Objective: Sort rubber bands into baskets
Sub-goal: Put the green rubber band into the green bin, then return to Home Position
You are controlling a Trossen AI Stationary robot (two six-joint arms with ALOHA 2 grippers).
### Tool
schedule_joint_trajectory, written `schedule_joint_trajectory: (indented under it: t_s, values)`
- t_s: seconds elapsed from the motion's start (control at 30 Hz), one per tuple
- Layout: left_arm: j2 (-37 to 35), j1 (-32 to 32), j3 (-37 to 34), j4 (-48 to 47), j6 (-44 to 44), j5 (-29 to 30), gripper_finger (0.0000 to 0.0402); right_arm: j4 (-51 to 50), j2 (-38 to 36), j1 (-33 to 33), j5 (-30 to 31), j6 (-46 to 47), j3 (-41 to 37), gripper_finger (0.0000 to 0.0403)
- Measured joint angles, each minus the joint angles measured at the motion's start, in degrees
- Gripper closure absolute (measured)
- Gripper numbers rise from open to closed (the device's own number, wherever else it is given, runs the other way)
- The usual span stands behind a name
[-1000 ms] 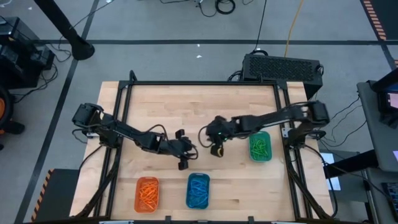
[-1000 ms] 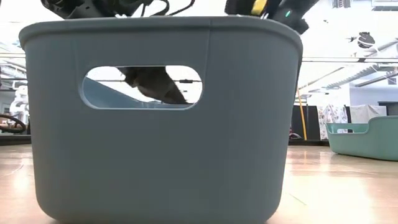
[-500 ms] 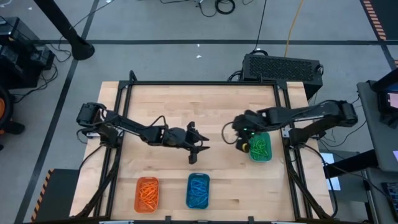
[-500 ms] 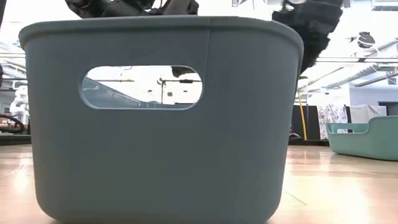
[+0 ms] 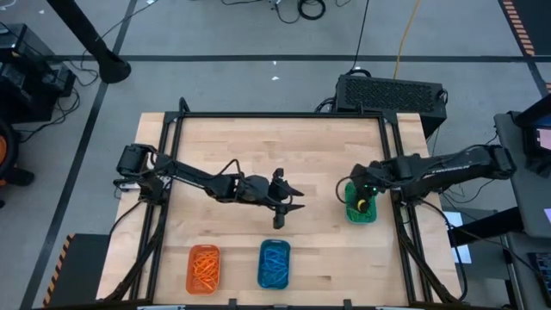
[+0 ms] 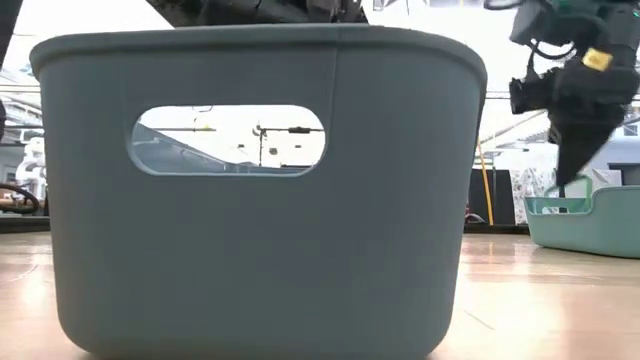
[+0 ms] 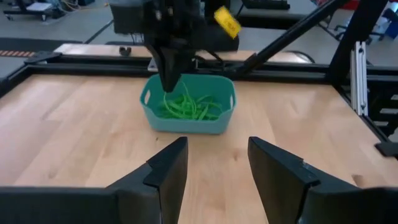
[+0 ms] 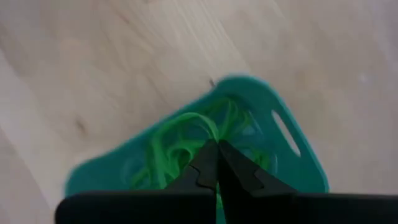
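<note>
Now the right gripper [image 5: 362, 205], fingers pressed together, has been carried from mid-table to above the teal-green basket [image 5: 359, 213]. Green rubber bands [image 8: 180, 146] lie directly beneath it. The left gripper [image 5: 285, 201] is spread apart at mid-table.

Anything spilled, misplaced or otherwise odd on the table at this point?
Nothing stands out. The orange basket, blue basket and teal-green basket each hold only rubber bands of their own colour, and no bands lie loose on the table. The right gripper hangs shut over the teal-green basket.
</note>
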State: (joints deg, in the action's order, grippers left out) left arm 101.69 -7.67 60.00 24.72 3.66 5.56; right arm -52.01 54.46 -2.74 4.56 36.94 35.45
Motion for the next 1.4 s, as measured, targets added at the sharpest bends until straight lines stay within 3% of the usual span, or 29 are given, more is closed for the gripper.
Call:
schedule_joint_trajectory:
  t_s: [0.5, 0.87, 1.4]
  values:
    - [0.3, 0.8, 0.4, -0.2, 0.4, 0.0, 0.0226, -0.8, -2.3, 0.0, 0.0, 2.9, -5.3, 0.0401]
    - [0.3, 0.8, 0.4, -0.5, 0.4, 0.0, 0.0226, -0.9, -2.3, 0.0, 0.0, 2.9, -5.2, 0.0352]
    - [-2.9, 0.9, 0.3, -4.9, 0.5, -0.9, 0.0226, -4.9, -2.3, 0.0, -0.1, 1.4, 4.8, 0.0318]
